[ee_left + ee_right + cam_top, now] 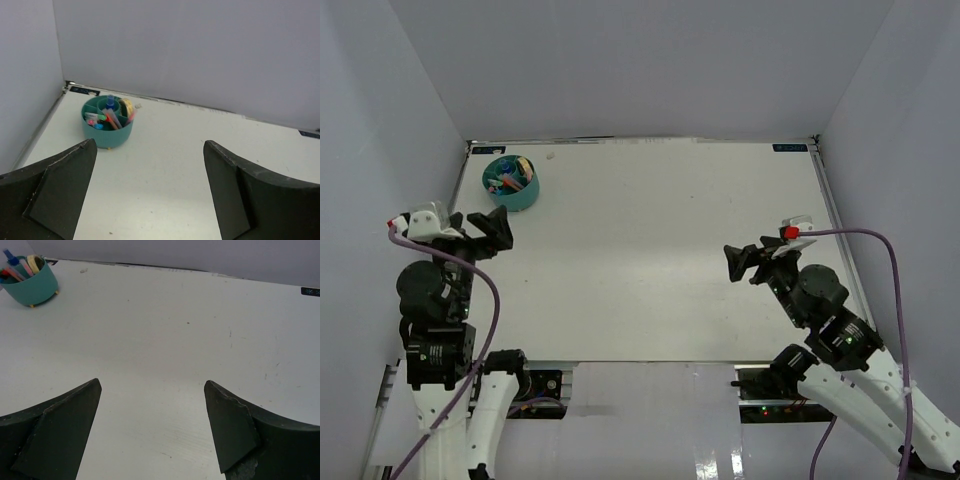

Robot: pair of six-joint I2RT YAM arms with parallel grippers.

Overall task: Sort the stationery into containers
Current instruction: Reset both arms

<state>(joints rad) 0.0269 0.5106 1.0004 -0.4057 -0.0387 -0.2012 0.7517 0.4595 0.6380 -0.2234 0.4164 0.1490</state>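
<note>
The round teal organizer (511, 183) stands at the table's far left. It also shows in the left wrist view (107, 123) and the right wrist view (29, 279). Several coloured markers (111, 119), a cream tape roll (126, 106) and a blue-capped bottle (110, 102) sit inside its compartments. The small stapler-like piece cannot be made out. My left gripper (500, 229) is open and empty, a little nearer than the organizer. My right gripper (736, 262) is open and empty at the table's right middle, far from the organizer.
Grey walls (640, 70) enclose the white table (650, 240) on three sides. A small pale speck (551, 155) lies near the far edge beside the organizer. Purple cables (880, 240) run along both arms.
</note>
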